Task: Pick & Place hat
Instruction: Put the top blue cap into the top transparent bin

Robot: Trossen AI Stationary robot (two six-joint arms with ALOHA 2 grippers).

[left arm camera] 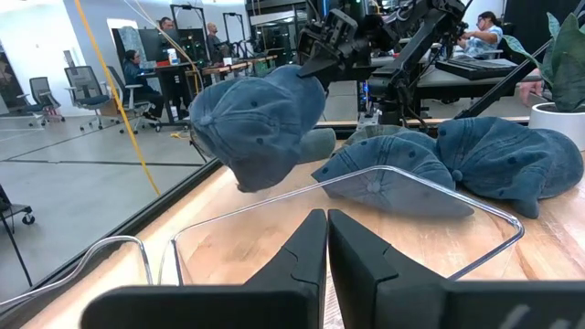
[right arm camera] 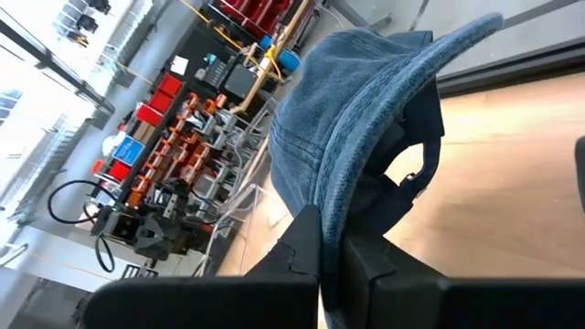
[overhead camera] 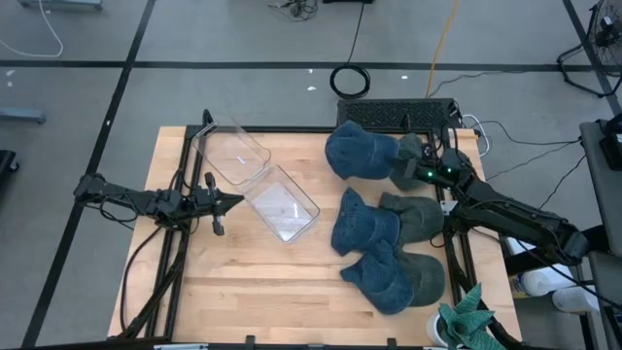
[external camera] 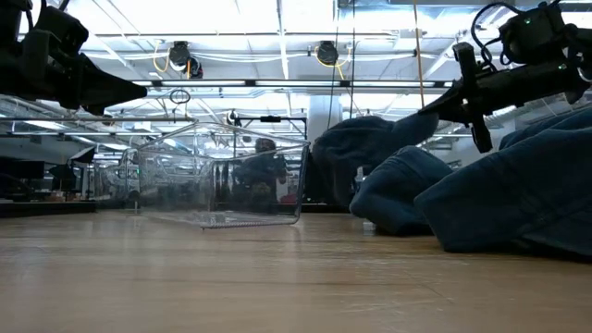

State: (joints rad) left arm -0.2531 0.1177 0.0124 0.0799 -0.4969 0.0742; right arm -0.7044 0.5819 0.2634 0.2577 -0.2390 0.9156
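Note:
A blue denim hat is off the table at the far right, held by my right gripper, which is shut on its brim. The left wrist view shows the same hat hanging above the wood. Two more blue hats lie flat on the table nearer the front. A clear plastic box lies near the middle. My left gripper is shut and holds nothing; it points level at the box from the left. My right gripper pinches the edge of the hat's brim between its two fingers. The fingers come in level from the table's right side. The hat is lifted clear of the table; its crown extends beyond the fingertips toward the table's left and droops a little.
A second clear piece lies beside the box at the far left of the table. A black device stands along the far edge. A green plant stands at the near right corner. Bare wood lies at the near left.

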